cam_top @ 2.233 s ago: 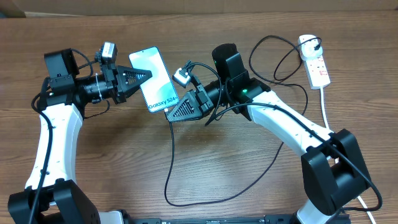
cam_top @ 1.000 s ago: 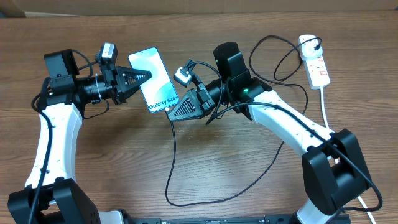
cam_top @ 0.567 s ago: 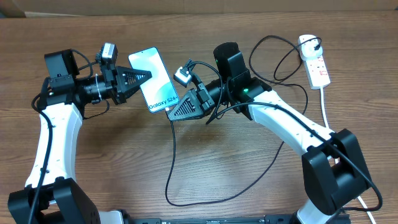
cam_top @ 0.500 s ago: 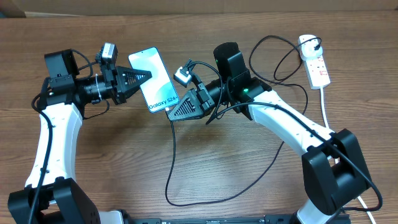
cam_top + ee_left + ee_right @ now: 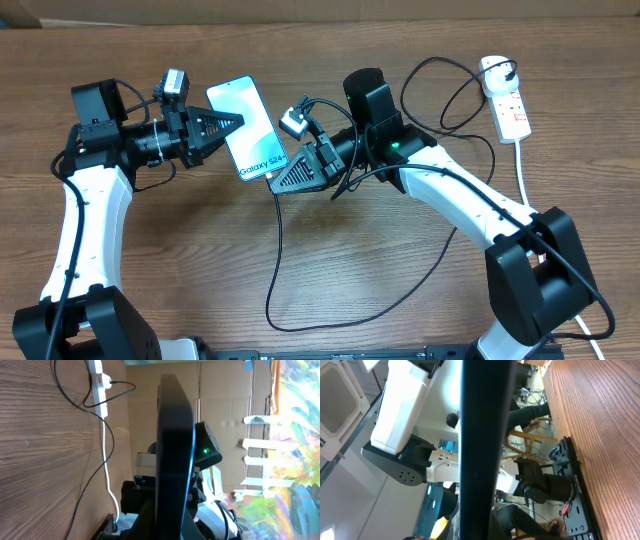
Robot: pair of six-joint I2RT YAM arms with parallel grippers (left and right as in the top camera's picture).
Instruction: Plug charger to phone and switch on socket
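Wood lies under me: a brown, grained table. My left claw is clamped on one long edge of the slim, dark-framed phone with the light-blue screen. The screen faces up, and its dark lettering sits near the short edge that points toward my right claw. Through my left wrist camera the phone shows edge-on as a dark slab down the middle, its far end standing apart from the wood.

My right claw has its black tip just beside that lettered short edge. The long, thin black cable of the charger comes up off the table to that tip. From there it drops toward my base, bends in a wide loop, passes beneath my right arm and curls on toward the socket. Its small connector end shows just past the claw tip, against the phone's lettered short edge. My right fingers are pinched together, though my right wrist camera shows only a dark bar filling the middle.

The socket, a narrow white power strip with red markings, lies flat at my far right, well apart from the phone. A black lead enters its round end, and its thick white cord trails back toward my right base.
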